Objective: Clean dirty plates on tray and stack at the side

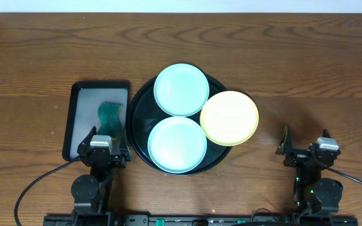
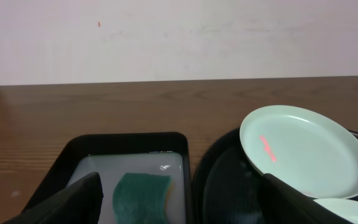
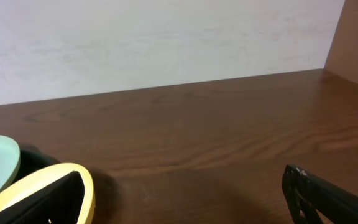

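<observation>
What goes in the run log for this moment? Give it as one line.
plates: three on tray, none stacked | sponge: in side tray, untouched | left fingers: open, empty | right fingers: open, empty

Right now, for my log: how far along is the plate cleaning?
Done: nothing. Two mint round plates, one red-smeared, and the yellow round plate sit on the glossy black round tray. In hand: nothing; left gripper and right gripper open, empty. Left: wiping, stacking.

The worktop (image 1: 294,50) is brown wood with clear grain and a low sheen. The tray (image 1: 141,116) is glossy black. The plates (image 1: 181,89) look like smooth, satin plastic. The sponge (image 1: 110,118), at left, looks coarse and fibrous.
</observation>
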Tool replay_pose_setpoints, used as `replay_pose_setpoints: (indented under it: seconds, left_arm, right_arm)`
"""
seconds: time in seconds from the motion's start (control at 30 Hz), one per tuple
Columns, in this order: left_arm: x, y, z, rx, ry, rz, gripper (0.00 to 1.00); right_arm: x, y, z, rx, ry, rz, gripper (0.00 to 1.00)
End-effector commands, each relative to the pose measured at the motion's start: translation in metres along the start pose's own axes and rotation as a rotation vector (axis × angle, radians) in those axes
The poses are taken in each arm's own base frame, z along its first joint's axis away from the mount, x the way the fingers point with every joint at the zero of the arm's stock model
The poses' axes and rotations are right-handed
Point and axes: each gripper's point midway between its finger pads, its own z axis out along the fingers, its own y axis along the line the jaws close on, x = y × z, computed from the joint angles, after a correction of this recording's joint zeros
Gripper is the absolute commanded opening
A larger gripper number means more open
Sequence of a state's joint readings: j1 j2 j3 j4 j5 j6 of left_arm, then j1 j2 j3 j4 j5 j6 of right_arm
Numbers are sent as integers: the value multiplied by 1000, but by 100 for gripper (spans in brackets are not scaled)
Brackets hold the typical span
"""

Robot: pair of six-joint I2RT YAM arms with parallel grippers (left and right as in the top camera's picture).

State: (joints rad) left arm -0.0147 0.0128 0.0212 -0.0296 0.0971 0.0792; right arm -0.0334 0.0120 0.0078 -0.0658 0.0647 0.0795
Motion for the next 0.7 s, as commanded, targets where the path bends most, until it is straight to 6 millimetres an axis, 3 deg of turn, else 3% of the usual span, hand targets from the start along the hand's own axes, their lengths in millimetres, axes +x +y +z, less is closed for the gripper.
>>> replay_pose_setpoints:
  seconds: [0.0, 0.2, 0.67]
  left_arm:
    - [14, 0, 1, -1, 42, 5, 80]
    - [14, 0, 1, -1, 42, 5, 80]
    - [14, 0, 1, -1, 42, 5, 80]
  right_arm:
    - [0, -2, 0, 10, -2, 9, 99]
    - [-4, -21, -1, 119, -23, 11, 99]
    - [-4, -19, -1, 106, -21, 11, 99]
